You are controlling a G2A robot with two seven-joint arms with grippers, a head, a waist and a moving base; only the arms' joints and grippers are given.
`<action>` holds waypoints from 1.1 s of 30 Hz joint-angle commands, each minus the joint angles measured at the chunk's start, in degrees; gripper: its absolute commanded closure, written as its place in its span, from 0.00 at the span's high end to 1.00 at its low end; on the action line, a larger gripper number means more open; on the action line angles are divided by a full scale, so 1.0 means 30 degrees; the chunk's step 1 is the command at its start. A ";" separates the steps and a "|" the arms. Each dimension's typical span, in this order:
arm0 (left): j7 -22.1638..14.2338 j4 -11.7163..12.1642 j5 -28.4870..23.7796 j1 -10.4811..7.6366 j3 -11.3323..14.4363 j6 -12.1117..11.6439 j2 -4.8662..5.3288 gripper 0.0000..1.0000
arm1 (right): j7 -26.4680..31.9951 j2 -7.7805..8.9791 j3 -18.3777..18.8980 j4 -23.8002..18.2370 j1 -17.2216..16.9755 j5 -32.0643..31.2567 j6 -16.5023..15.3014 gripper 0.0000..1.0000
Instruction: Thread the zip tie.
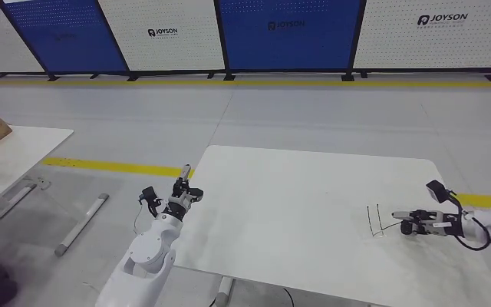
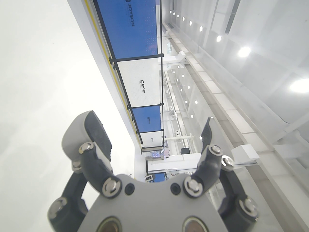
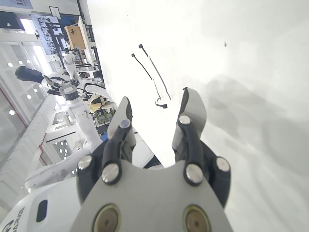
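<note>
Thin black zip ties [image 1: 374,219] lie side by side on the white table [image 1: 307,199] near its right end. In the right wrist view the zip ties [image 3: 157,73] lie flat, one with its head [image 3: 165,106] curled close to my fingertips. My right gripper [image 1: 397,217] [image 3: 157,100] hovers just to their right, open, holding nothing. Over the table's left edge, far from the ties, my left gripper [image 1: 188,183] [image 2: 152,124] is open and empty, pointing away from the table top.
A second white table [image 1: 31,146] stands off to the left, and a grey bar [image 1: 80,222] lies on the floor between the tables. Blue and white panels [image 1: 291,31] line the back. A small dark speck [image 3: 225,44] marks the table beyond the ties.
</note>
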 commanded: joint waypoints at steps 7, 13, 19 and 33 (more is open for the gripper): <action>0.0000 0.0000 0.0000 0.0000 0.0000 0.0000 0.0000 1.00 | 0.0042 -0.0082 0.0194 0.0605 0.0164 -0.0014 -0.0208 0.29; 0.0000 0.0000 0.0000 0.0000 0.0000 0.0000 0.0000 1.00 | -0.0050 -0.0225 0.0145 0.0761 0.0246 -0.0216 -0.0072 0.27; 0.0000 0.0000 0.0000 0.0000 0.0000 0.0000 0.0000 1.00 | -0.0089 -0.0370 0.0080 0.0944 0.0354 -0.0425 0.0044 0.26; 0.0000 0.0000 0.0000 0.0000 0.0000 0.0000 0.0000 1.00 | -0.0167 -0.0626 0.0078 0.1293 0.0567 -0.0826 0.0046 0.13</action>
